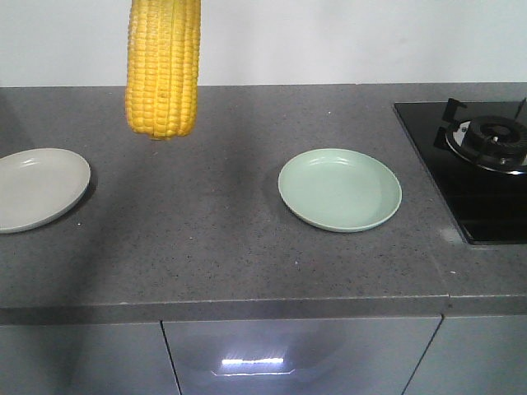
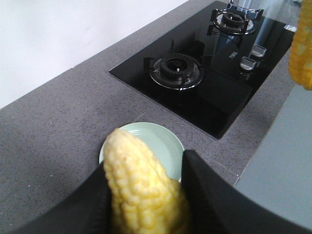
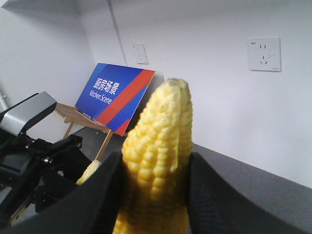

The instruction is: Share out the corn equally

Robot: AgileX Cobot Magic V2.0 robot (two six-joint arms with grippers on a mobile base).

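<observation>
Pointing at the green plate (image 2: pixel 165 144), a cob (image 2: pixel 141 187) is gripped by the left end effector (image 2: pixel 146 192), a second cob (image 3: pixel 158 146) by the right end effector (image 3: pixel 156 183).

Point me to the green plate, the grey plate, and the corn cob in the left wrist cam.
Pale green round plate (image 1: pixel 339 189): front view, bare centre of the dish.
Light grey round plate (image 1: pixel 37 188): front view, bare centre.
Yellow corn cob (image 2: pixel 144 187): left wrist view, kernels at mid-cob.

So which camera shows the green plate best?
The front-facing view: the green plate lies whole, unobstructed. The left wrist view hides part behind the held corn cob; the right wrist view misses it.
</observation>
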